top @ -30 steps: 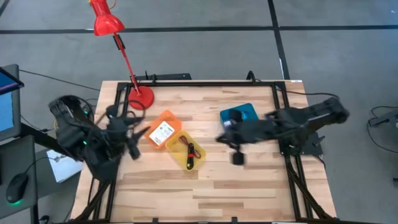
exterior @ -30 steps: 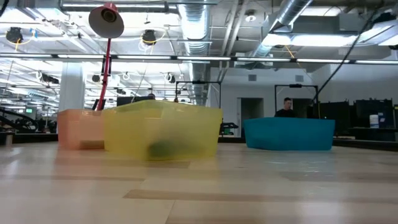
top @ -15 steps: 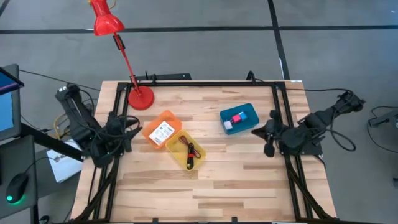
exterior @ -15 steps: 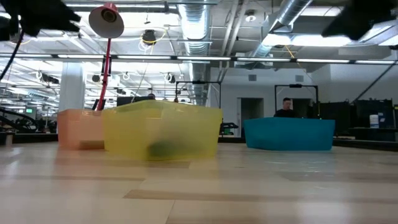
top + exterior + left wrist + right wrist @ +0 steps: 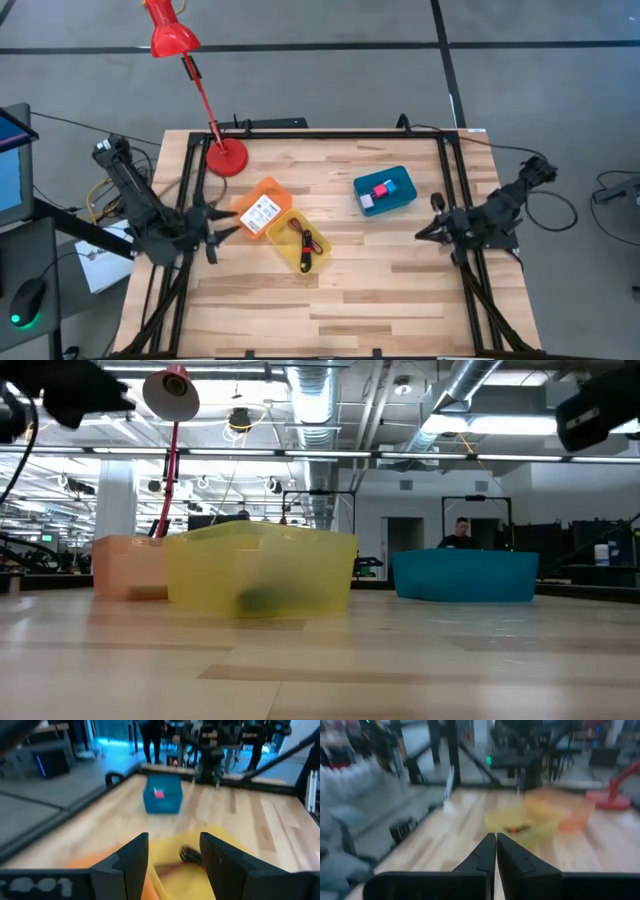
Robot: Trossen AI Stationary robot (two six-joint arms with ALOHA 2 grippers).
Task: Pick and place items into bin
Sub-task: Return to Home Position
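**Items lie in three bins**

A white card (image 5: 261,213) lies in the orange plastic bin (image 5: 268,187). A dark red cord (image 5: 304,240) lies in the yellow bin (image 5: 320,252) just beside it, and pink, blue and white cubes (image 5: 381,190) in the blue bin (image 5: 399,180). The left tool (image 5: 214,238) is partly open at the wooden counter's (image 5: 340,300) left edge. The right tool (image 5: 427,232) is pinched narrow at the right edge.

Bright, even light from ceiling lamps (image 5: 470,428); faint, soft shadows on the table (image 5: 350,290).

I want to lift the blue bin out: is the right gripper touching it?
Apart. The high view shows bare table between the right gripper and the blue bin.
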